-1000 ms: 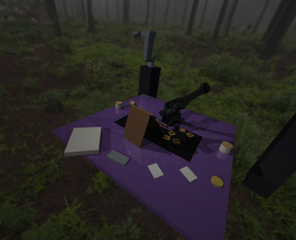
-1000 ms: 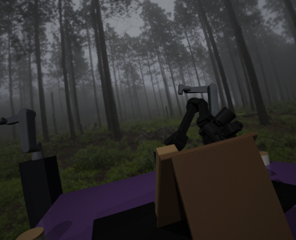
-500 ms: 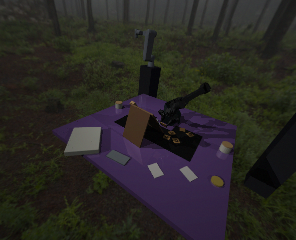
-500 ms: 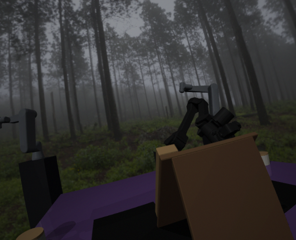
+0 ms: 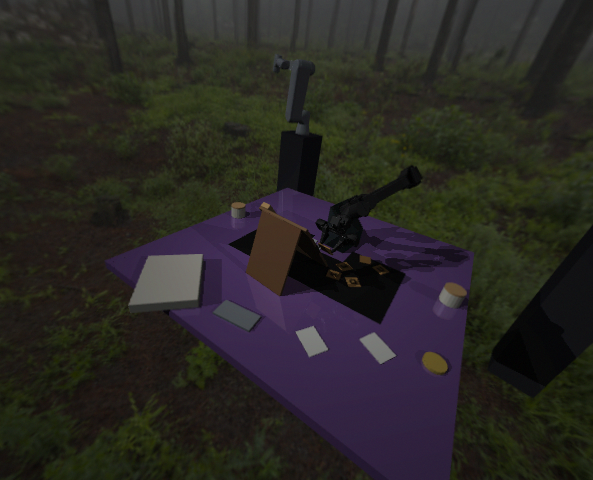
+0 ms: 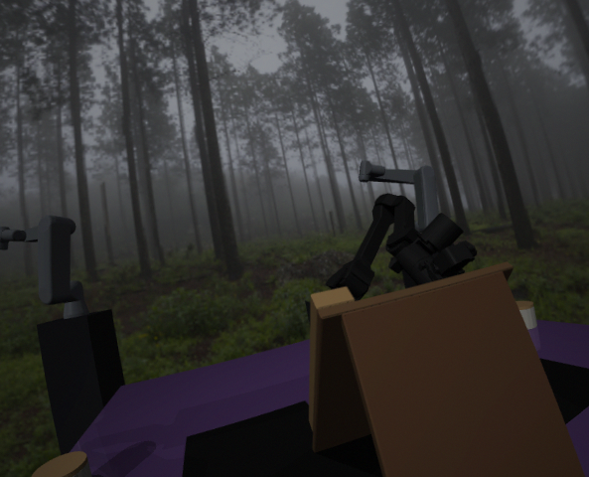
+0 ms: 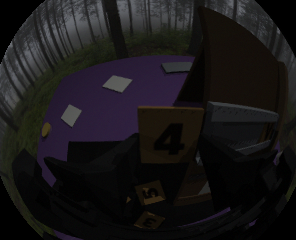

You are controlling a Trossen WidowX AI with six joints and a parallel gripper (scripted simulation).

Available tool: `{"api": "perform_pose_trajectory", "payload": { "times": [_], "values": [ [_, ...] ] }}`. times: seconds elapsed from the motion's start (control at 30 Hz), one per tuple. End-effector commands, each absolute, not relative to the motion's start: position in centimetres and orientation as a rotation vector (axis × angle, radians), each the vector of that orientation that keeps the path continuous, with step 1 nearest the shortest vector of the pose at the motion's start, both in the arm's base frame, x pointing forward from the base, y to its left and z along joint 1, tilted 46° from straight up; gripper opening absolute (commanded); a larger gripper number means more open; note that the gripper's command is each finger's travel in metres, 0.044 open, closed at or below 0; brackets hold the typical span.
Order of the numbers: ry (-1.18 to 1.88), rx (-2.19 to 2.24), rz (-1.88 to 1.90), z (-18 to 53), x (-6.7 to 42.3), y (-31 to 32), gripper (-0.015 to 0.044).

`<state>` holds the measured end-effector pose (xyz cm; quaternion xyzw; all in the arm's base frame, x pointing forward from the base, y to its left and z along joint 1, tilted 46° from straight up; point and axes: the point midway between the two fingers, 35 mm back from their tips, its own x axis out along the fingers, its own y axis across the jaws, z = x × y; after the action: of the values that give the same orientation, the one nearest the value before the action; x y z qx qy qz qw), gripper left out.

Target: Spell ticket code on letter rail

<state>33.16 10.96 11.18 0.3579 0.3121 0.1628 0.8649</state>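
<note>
While the orange tile marked 4 (image 7: 170, 134) sits clamped between the fingers of the gripper (image 5: 326, 244), it hangs just beside the right edge of the slanted brown board (image 5: 274, 249), above the black mat (image 5: 374, 302). Five more tiles (image 5: 352, 281) lie loose on that mat, just right of the board. Farther out on the purple table (image 5: 337, 392) stand two capped jars (image 5: 452, 294), contents hidden.

a misty forest clearing: tall trees (image 6: 207, 128), grassy undergrowth (image 5: 53, 387).
</note>
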Motion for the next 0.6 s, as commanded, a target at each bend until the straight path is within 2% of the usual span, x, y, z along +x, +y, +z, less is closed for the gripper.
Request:
{"api": "perform_pose_trajectory", "payload": {
  "times": [0.0, 0.57],
  "values": [
    [0.657, 0.749, 0.343, 10.92, 33.16, 10.83, 0.0000],
    [0.657, 0.748, 0.343, 10.30, 33.21, 10.24, 0.0000]
  ]
}}
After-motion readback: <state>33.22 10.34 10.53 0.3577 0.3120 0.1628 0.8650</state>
